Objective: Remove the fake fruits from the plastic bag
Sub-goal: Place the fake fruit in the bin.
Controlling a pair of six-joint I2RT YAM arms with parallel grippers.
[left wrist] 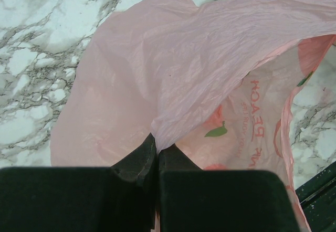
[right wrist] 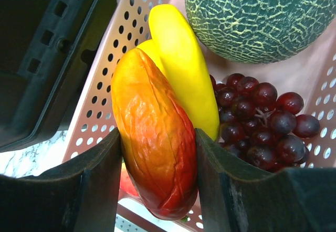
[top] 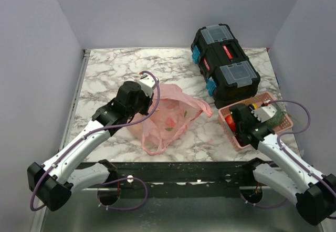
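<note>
though translucent, bag [top: 173, 112] contents indistinct

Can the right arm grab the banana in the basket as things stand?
Probably not yet. The right fingers are closed on the orange-red fruit, which sits against the banana. The banana itself lies uncovered in the pink basket, so once that fruit is released the way looks free.

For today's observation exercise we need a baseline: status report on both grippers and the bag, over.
Left gripper shut on plastic bag. Right gripper shut on orange-red fruit, at pink basket. Banana, grapes, melon crowd the basket.
</note>
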